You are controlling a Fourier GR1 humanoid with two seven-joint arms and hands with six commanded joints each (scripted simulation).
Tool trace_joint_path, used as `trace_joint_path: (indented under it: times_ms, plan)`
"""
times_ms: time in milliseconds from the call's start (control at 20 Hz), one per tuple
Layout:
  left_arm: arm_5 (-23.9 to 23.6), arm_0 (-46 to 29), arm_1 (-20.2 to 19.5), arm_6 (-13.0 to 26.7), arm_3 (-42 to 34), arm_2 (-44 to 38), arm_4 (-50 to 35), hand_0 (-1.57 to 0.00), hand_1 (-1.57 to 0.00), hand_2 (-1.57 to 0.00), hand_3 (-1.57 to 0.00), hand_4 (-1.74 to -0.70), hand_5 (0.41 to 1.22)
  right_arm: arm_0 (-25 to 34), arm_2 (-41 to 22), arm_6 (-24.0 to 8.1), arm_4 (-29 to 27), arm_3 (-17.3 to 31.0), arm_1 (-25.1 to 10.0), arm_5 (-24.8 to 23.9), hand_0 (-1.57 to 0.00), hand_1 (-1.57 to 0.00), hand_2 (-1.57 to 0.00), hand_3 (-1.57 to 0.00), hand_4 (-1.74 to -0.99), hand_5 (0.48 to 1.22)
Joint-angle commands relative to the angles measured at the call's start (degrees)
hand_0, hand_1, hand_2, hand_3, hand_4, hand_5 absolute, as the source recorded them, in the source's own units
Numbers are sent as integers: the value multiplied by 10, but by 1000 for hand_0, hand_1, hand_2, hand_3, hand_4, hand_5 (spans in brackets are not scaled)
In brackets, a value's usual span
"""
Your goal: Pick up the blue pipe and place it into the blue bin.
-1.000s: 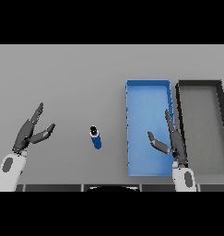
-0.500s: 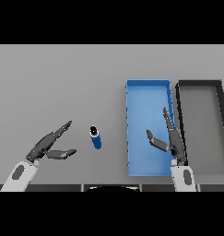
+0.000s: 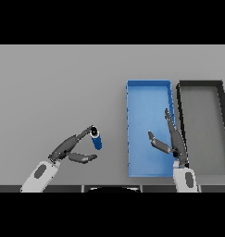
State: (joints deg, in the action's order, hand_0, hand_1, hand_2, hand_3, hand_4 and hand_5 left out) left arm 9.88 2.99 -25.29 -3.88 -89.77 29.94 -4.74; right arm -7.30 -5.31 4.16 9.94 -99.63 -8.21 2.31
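Left hand: the left hand (image 3: 67, 149) is seen at the lower left, spread open with the fingers straight and the thumb held apart below them; nothing is gripped.
Blue pipe: the blue pipe (image 3: 96, 139) lies on the grey table (image 3: 53, 83) just at the fingertips of that hand, its dark open end touching or nearly touching them; which of the two cannot be told.
Step in hand: the reach for the pipe is judged to be almost complete, with the grasp not yet made.
Grasp advice: the pipe should be taken between fingers and thumb across its middle, and the fingers closed only once it sits well inside the gap, since a round pipe may be rolled away by a push at its end.
Blue bin: the blue bin (image 3: 132, 134) stands to the right of the pipe, well apart.
Right hand: the right hand (image 3: 171, 141) is held open over the bin's right side.
Black bin: a black bin (image 3: 221, 120) stands just beyond, to be avoided.
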Motion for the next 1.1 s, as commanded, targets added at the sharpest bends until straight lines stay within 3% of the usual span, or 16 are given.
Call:
trace_joint_path:
  times_ms: [0,400,500,650,750,800,900,1050]
  plan:
    - [-3,5,12,-7,13,1,2,1,1,1,1,-1152,460,-2,-1,-4,6,-1,-1,-3,1,1,1,1,-1201,620]
    - [-30,56,73,-5,92,21,52,1,1,1,1,-1051,418,-6,1,12,5,-1,0,-4,1,1,1,1,-1221,645]
    - [-20,61,91,-14,107,21,38,1,1,1,1,-1078,428,-11,0,15,10,6,-1,-5,1,1,1,1,-1207,646]
    - [-24,68,118,-33,125,19,31,1,0,-54,-40,-1140,502,-12,4,16,8,0,-6,-5,1,1,1,1,-1210,653]
    - [-19,69,130,-42,127,9,8,-10,-156,-308,-276,-1243,613,-12,3,18,4,4,-1,-3,1,1,1,1,-1217,655]
    - [-15,65,136,-48,131,3,-5,-125,-319,-485,-535,-1281,735,-11,2,17,5,9,0,-2,1,1,1,1,-1220,656]
    - [-19,62,147,-51,136,4,-7,-602,-752,-865,-908,-1439,910,-13,1,23,8,7,0,-5,1,1,1,1,-1219,657]
    - [-14,50,149,-44,113,14,-2,-1075,-1151,-1210,-1194,-1580,1062,-3,4,17,-1,14,2,0,1,1,1,1,-1233,660]
